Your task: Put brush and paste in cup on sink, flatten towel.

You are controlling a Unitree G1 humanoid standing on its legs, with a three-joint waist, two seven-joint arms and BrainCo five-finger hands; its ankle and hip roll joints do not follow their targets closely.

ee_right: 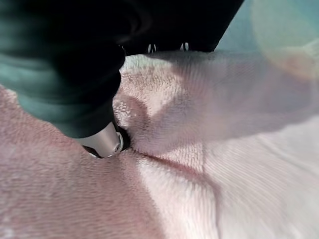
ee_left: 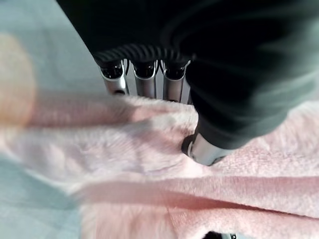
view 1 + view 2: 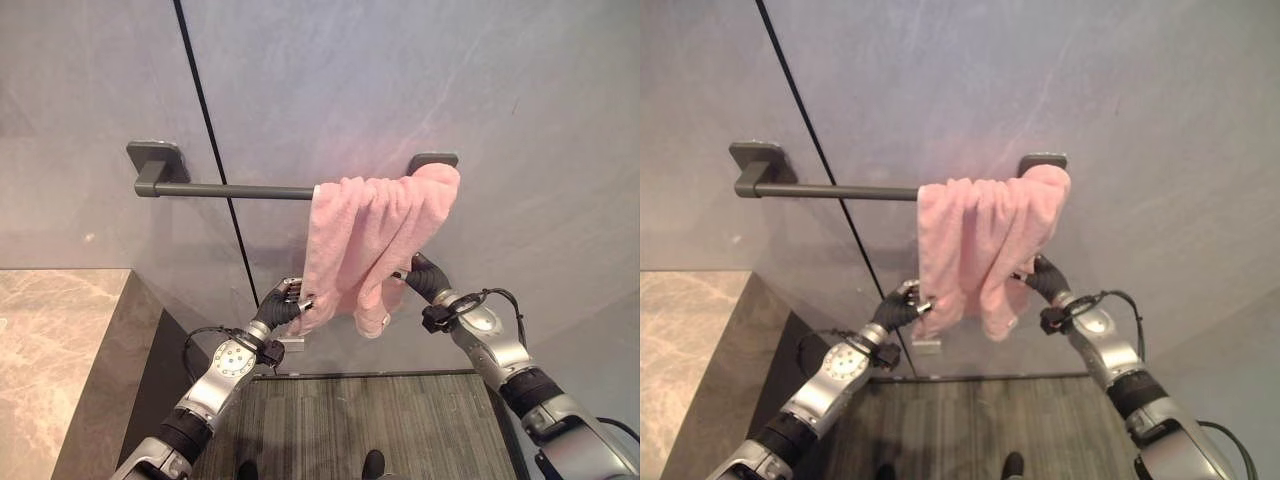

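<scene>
Left eye view, largest first: grey marbled wall [image 3: 420, 90] split by a thin black vertical seam [image 3: 212, 150]; beige stone counter [image 3: 50, 350] at lower left with a dark side face; dark striped floor [image 3: 370, 425] below. Next, dark rail [image 3: 235, 190] fixed across the wall on two square mounts. Pink towel [image 3: 375, 235] draped over the right end of that rail, bunched in thick folds rather than spread flat, lower edge hanging uneven with one narrow tail lowest. Left hand [image 3: 283, 305] raised at the towel's lower left corner, fingers curled into the cloth and pinching it. Right hand [image 3: 422, 277] raised at the towel's right edge, clamped on a fold there. Left wrist view from close up: silver fingers [image 2: 144, 82] pressed against pink pile, thumb [image 2: 204, 149] dug in from the other side. Right wrist view: thumb [image 1: 102, 142] sunk in a crease of the fabric, cloth gathered around it.
</scene>
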